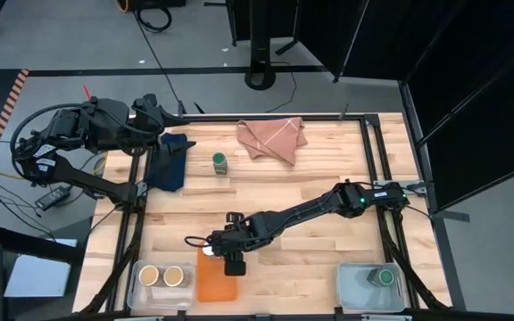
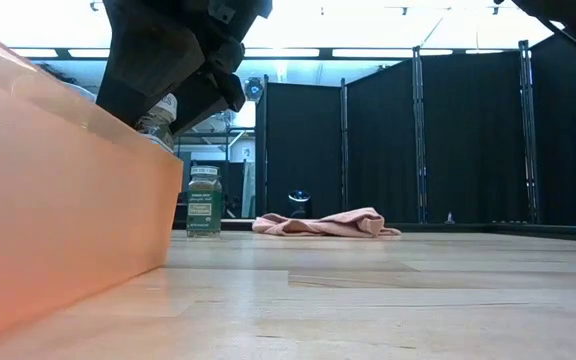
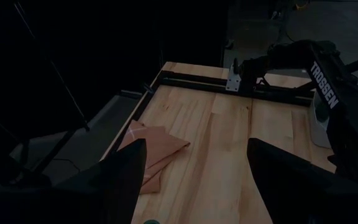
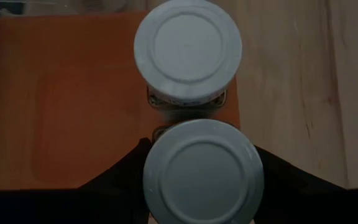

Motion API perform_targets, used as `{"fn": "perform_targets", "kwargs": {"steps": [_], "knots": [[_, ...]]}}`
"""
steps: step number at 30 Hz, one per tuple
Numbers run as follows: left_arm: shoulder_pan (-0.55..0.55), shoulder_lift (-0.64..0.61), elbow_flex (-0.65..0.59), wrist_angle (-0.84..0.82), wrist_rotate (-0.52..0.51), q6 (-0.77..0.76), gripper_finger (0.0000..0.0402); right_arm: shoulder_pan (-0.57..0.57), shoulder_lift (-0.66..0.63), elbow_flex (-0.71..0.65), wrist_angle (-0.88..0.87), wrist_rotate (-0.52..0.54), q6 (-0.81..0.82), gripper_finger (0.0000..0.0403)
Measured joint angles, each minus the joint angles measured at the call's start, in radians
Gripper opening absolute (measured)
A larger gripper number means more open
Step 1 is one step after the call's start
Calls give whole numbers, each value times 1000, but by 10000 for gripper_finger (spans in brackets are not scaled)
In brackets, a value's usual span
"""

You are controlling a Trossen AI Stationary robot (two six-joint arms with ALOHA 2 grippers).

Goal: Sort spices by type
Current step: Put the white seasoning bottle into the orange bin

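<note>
While clamping white-lidded jar (image 4: 203,171): right end effector (image 4: 201,180)

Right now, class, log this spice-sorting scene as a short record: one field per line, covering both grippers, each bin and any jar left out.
right gripper: shut on a white-lidded jar, above the orange bin
second white-lidded jar: beside the held one, over the orange bin's edge
left gripper: open, idle at the table's far left
left clear bin: two tan-lidded jars
right clear bin: one green-lidded jar
unsorted: green-lidded jar on table
cloths: pink cloth, dark blue cloth
</note>
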Motion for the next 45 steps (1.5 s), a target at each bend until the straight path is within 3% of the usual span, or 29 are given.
{"fn": "perform_targets", "kwargs": {"steps": [23,28,31,45], "knots": [[0,0,0,0,0,-4,284,3,0,-44,61,-18,55,202],[0,0,0,0,0,-4,284,4,5,-48,54,-18,81,262],[0,0,0,0,0,-4,284,5,13,-51,51,-26,80,275],[0,0,0,-7,0,0,284,19,11,-50,75,-43,72,235]]}}
